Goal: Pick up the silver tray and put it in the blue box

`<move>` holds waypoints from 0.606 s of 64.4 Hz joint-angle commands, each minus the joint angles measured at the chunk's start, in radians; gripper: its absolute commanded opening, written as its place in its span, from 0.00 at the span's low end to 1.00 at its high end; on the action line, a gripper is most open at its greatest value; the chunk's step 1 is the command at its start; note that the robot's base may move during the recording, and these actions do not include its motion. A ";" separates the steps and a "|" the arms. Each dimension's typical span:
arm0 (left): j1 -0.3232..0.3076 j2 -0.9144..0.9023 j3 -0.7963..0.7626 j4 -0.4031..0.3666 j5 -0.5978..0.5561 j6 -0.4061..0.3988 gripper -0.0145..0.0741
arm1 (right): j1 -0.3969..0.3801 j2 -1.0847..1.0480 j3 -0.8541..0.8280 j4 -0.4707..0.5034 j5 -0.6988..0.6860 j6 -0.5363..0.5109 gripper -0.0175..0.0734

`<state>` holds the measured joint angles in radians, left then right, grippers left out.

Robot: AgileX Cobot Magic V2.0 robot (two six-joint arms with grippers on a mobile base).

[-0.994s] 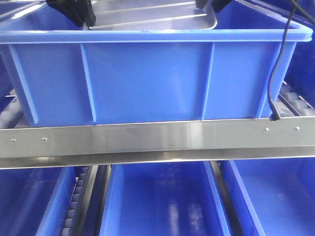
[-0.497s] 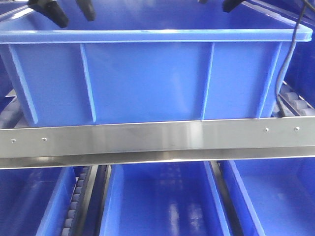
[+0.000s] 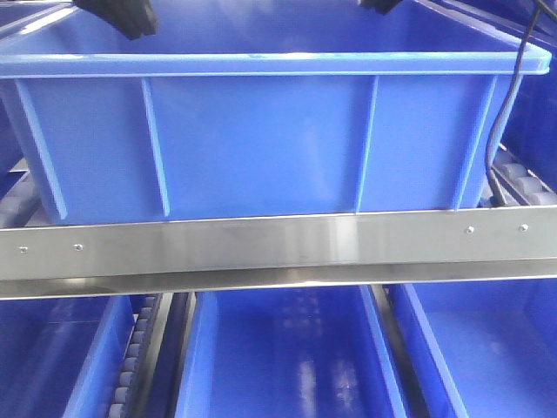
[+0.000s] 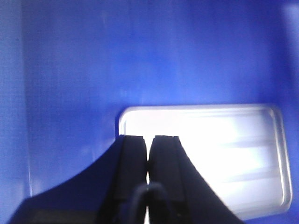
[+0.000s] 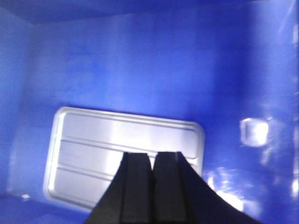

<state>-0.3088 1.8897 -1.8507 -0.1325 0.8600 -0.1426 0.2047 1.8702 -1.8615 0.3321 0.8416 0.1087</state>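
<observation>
The blue box (image 3: 261,139) stands on the rack shelf and fills the front view. The silver tray lies flat on the box floor; it shows in the left wrist view (image 4: 219,140) and the right wrist view (image 5: 93,140), and the box wall hides it from the front. My left gripper (image 4: 148,138) is shut and empty, above the tray's left end. My right gripper (image 5: 152,155) is shut and empty, above the tray's right end. In the front view both grippers, left (image 3: 122,17) and right (image 3: 379,5), sit just above the box rim.
A steel rack rail (image 3: 278,248) runs across below the box. More blue crates (image 3: 287,357) sit on the lower shelf. A black cable (image 3: 505,113) hangs by the box's right side, near roller tracks (image 3: 522,178).
A second ago both grippers held the tray at the box rim. The tray has dropped into the box, the jaws opened and then shut, and both grippers have stayed at about the same height.
</observation>
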 commanded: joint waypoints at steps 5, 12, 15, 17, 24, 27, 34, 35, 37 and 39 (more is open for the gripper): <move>0.002 -0.099 -0.017 -0.015 0.005 0.004 0.15 | 0.001 -0.081 -0.041 0.064 -0.090 -0.023 0.26; 0.002 -0.176 0.075 -0.064 -0.127 0.004 0.15 | 0.006 -0.122 -0.027 0.064 -0.126 -0.109 0.26; 0.002 -0.219 0.130 -0.085 -0.191 0.004 0.15 | 0.006 -0.145 -0.001 0.064 -0.140 -0.147 0.26; 0.002 -0.250 0.174 -0.090 -0.227 0.004 0.15 | 0.006 -0.164 0.018 0.064 -0.149 -0.160 0.26; 0.002 -0.353 0.334 -0.094 -0.365 0.009 0.15 | 0.023 -0.244 0.138 0.064 -0.208 -0.234 0.26; 0.002 -0.399 0.413 -0.094 -0.415 0.013 0.15 | 0.038 -0.290 0.216 0.064 -0.262 -0.276 0.26; 0.002 -0.508 0.610 -0.094 -0.595 0.013 0.15 | 0.062 -0.414 0.426 0.064 -0.469 -0.309 0.26; 0.002 -0.520 0.632 -0.094 -0.617 0.014 0.15 | 0.064 -0.427 0.448 0.064 -0.491 -0.309 0.26; 0.002 -0.549 0.685 -0.094 -0.672 0.016 0.15 | 0.067 -0.459 0.502 0.064 -0.545 -0.309 0.26; 0.002 -0.578 0.738 -0.092 -0.730 0.016 0.16 | 0.067 -0.492 0.553 0.064 -0.597 -0.309 0.26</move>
<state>-0.3068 1.4157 -1.1929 -0.2098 0.3394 -0.1350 0.2692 1.4920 -1.3815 0.3727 0.4534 -0.1771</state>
